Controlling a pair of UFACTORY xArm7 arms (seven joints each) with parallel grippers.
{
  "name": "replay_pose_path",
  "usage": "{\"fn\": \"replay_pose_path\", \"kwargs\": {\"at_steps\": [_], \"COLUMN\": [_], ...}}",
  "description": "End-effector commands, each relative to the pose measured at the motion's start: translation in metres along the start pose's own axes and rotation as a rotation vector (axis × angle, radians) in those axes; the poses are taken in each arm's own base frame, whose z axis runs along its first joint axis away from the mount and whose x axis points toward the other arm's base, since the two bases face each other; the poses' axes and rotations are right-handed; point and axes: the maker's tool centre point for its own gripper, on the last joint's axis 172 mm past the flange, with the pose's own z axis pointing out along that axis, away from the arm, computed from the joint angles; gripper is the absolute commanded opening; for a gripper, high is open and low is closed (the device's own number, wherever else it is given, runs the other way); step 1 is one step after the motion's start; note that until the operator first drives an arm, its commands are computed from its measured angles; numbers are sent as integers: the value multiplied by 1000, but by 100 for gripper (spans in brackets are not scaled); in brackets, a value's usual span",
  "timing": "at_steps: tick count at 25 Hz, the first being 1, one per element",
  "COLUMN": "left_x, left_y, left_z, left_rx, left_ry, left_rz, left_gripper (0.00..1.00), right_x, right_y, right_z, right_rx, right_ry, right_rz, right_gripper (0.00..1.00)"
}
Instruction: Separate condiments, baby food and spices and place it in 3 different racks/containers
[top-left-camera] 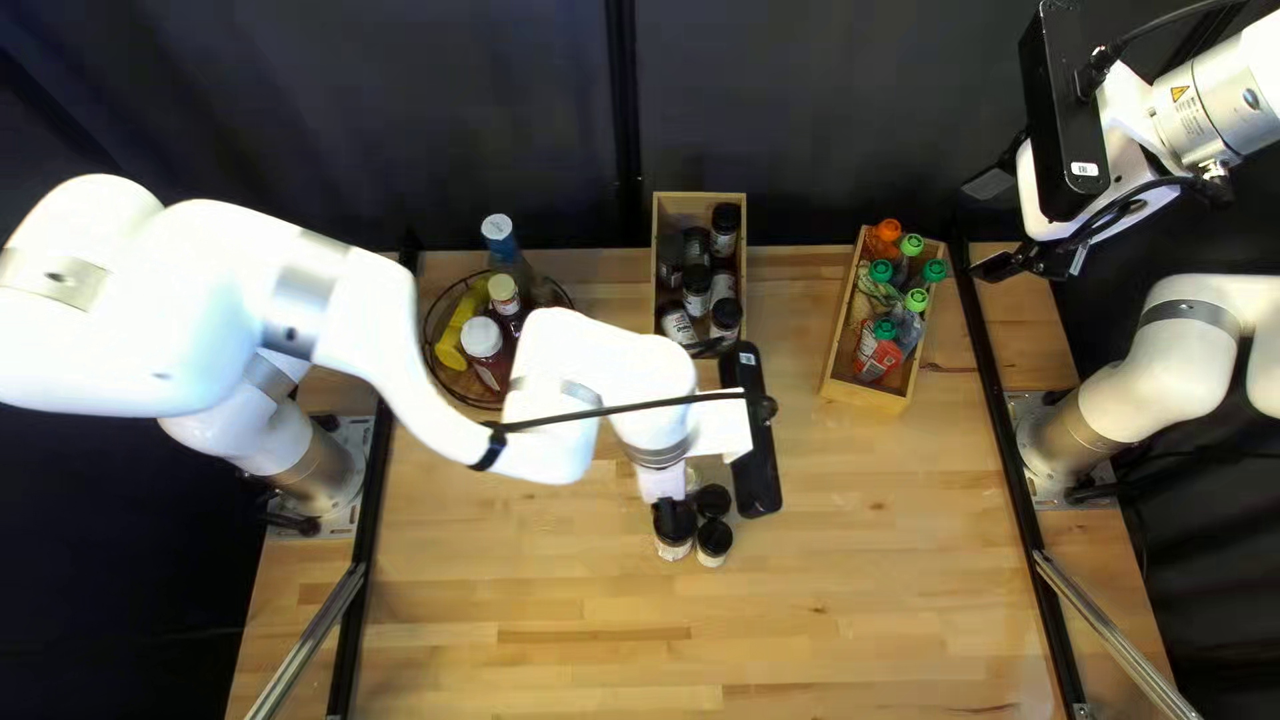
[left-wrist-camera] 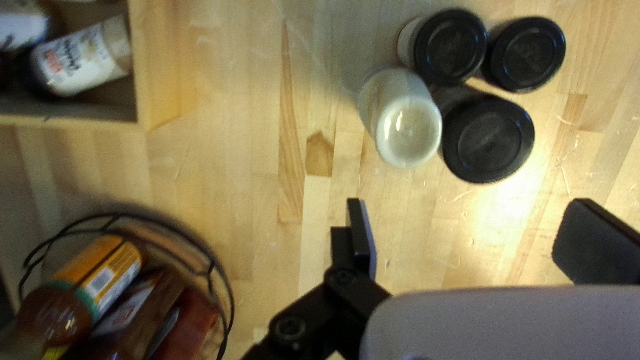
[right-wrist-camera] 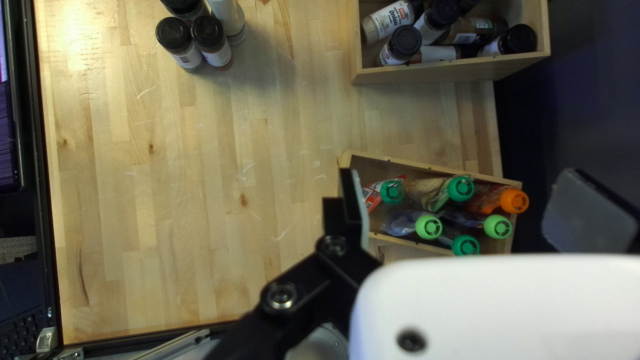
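Wooden surface point(top-left-camera: 827, 600) carried the whole lot, dark curtain point(top-left-camera: 827, 120) hanging behind its far edge. Left arm point(top-left-camera: 320, 307) reached across from the left side; right arm point(top-left-camera: 1187, 334) was raised at the right.

Three containers sat toward the far side. Open wooden box point(top-left-camera: 700, 198) in the middle: spice jars, black lids, several lying over on their sides. Second wooden box point(top-left-camera: 860, 396) to its right, set at an angle: six food pouches, five green caps and one orange point(right-wrist-camera: 514, 201). Round wire basket point(left-wrist-camera: 211, 267) at the left of the top left view: condiment bottles, among them a blue-capped one point(top-left-camera: 496, 230), a yellow one point(top-left-camera: 454, 343) and a white-capped red one point(top-left-camera: 484, 350).

Left gripper point(top-left-camera: 662, 482) was low beside the loose jars, open, with only bare wood between its fingers in its wrist view. Right gripper point(top-left-camera: 975, 228) was up near the far right corner, also open, holding nothing.

Smallest finds: four loose jars bunched closely on the surface, outside all three containers. Three had black lids point(left-wrist-camera: 450, 47) point(left-wrist-camera: 523, 53) point(left-wrist-camera: 489, 140); the fourth was a pale jar point(left-wrist-camera: 403, 123), nearest the middle box.Wooden surface point(top-left-camera: 827, 600) carried the whole lot, dark curtain point(top-left-camera: 827, 120) hanging behind its far edge. Left arm point(top-left-camera: 320, 307) reached across from the left side; right arm point(top-left-camera: 1187, 334) was raised at the right.

Three containers sat toward the far side. Open wooden box point(top-left-camera: 700, 198) in the middle: spice jars point(top-left-camera: 723, 243), black lids, several lying over on their sides. Second wooden box point(top-left-camera: 860, 396) to its right, set at an angle: six food pouches point(top-left-camera: 878, 358), five with green caps and one with an orange cap point(right-wrist-camera: 514, 201). Round wire basket point(left-wrist-camera: 211, 267) at the left of the top left view: condiment bottles, among them a blue-capped bottle point(top-left-camera: 496, 230), a yellow bottle point(top-left-camera: 454, 343) and a white-capped red bottle point(top-left-camera: 484, 350).

Left gripper point(top-left-camera: 662, 482) was low beside the loose jars, its fingers spread apart. Right gripper point(top-left-camera: 975, 228) was up near the far right corner, its fingers also well parted.

Smallest finds: four loose jars bunched closely on the surface, outside the three containers. Three were black-lidded jars point(left-wrist-camera: 489, 140); the fourth was a pale jar point(left-wrist-camera: 403, 123), nearest the middle box.
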Motion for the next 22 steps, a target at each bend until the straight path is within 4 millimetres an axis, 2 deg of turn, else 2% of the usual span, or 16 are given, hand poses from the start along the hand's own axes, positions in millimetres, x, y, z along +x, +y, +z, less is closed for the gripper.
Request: {"fn": "replay_pose_path", "kwargs": {"at_steps": [1, 7, 12, 22], "left_x": [3, 4, 0, -4], "left_y": [-4, -9, -8, -6], "left_z": [10, 24, 24, 29], "left_rx": [-36, -81, -97, -125], "left_ry": [-6, -14, -21, -33], "left_rz": [9, 15, 19, 29], "left_gripper": [100, 100, 100, 94], "right_x": [0, 0, 0, 0], "right_y": [0, 0, 0, 0], "right_z": [0, 0, 0, 0], "right_rx": [0, 0, 0, 0], "right_ry": [0, 0, 0, 0], "right_rz": [0, 0, 0, 0], "right_gripper": [100, 100, 100, 100]}}
